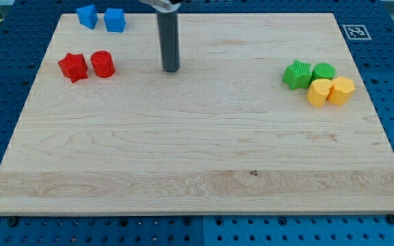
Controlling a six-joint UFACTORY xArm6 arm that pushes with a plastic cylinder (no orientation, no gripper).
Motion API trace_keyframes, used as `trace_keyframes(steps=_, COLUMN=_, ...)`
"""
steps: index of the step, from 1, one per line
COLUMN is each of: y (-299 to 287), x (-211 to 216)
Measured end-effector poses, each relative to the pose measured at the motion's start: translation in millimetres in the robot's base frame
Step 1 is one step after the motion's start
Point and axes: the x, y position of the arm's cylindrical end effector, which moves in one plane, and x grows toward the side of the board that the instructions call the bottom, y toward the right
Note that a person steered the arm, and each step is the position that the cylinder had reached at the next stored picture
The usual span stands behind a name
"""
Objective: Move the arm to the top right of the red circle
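The red circle (103,63) stands near the board's upper left, touching a red star (73,67) on its left. My tip (171,70) rests on the board to the right of the red circle, about a hundred pixels away and at nearly the same height in the view. The dark rod rises from it to the view's top edge.
A blue triangle (87,16) and a blue cube (115,20) sit at the top left. At the right, a green star (297,74), a green circle (323,71) and two yellow blocks (319,92) (341,89) cluster together. The wooden board (197,171) lies on a blue pegboard.
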Motion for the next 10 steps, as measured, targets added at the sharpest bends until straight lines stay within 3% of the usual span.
trace_keyframes(steps=4, y=-2, x=-106)
trace_keyframes(steps=7, y=-4, x=-123)
trace_keyframes(steps=10, y=-18, x=-87)
